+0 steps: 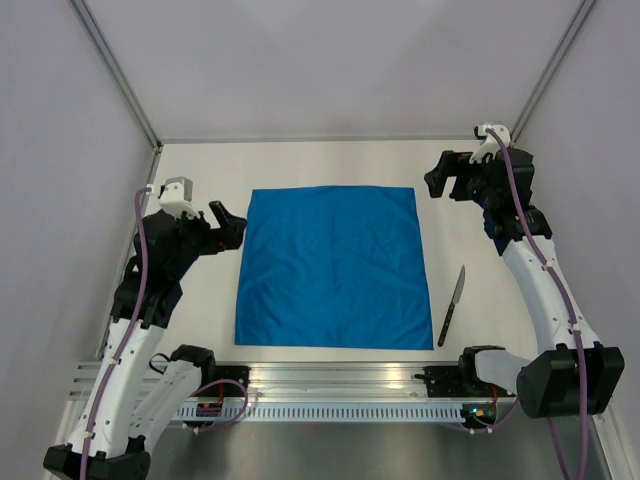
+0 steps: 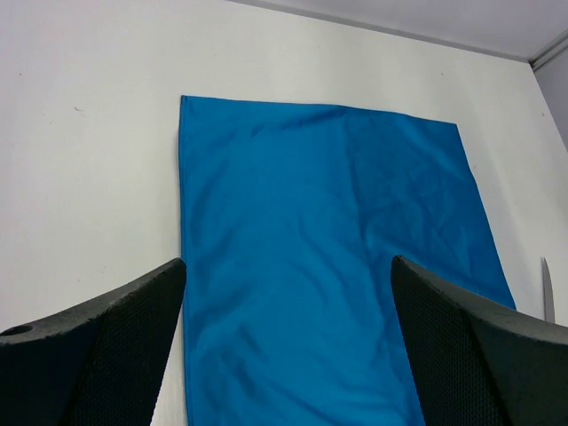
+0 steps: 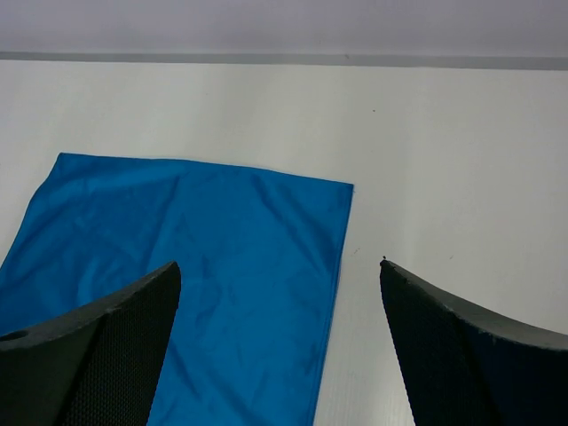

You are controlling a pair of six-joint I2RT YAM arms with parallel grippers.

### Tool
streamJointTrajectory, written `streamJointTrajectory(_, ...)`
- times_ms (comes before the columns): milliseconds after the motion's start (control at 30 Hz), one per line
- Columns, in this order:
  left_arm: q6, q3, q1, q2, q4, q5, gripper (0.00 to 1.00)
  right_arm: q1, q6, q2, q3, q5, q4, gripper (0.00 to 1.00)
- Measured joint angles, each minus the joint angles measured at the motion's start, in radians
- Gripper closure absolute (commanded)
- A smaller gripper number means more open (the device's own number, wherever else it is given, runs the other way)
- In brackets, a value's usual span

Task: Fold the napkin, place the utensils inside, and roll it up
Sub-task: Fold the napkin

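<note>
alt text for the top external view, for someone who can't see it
A bright blue napkin lies flat and unfolded in the middle of a white table, with a small black-handled knife beside its right edge. The left gripper is open by the napkin's left edge and the right gripper is open near its far right corner, both empty.

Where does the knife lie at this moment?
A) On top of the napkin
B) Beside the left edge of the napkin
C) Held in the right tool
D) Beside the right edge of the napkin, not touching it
D: in the top view the knife lies just off the right edge of the flat napkin, near its near-right corner, with a clear gap between them.
</note>
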Motion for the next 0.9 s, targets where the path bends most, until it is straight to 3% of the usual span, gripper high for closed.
streamJointTrajectory(367, 0.010, 0.000, 0.000, -0.004, -0.002, -0.002, 0.00, 0.021, -0.027, 0.009, -0.002, -0.034, -0.010, 0.02)
streamJointTrajectory(433, 0.019, 0.000, 0.000, -0.003, -0.002, -0.010, 0.00, 0.058, -0.035, 0.029, 0.000, -0.037, -0.010, 0.09)
streamJointTrajectory(600, 0.025, 0.070, 0.000, 0.011, -0.058, -0.043, 0.00, 0.346, -0.074, 0.187, 0.072, 0.012, -0.030, 0.24)
streamJointTrajectory(767, 0.021, 0.325, 0.000, 0.053, -0.154, -0.066, 0.00, 0.721, -0.111, 0.378, 0.166, 0.050, -0.061, 0.37)
streamJointTrajectory(900, 0.017, 0.494, 0.000, 0.068, -0.180, -0.091, 0.00, 0.924, -0.115, 0.519, 0.262, 0.056, -0.069, 0.42)
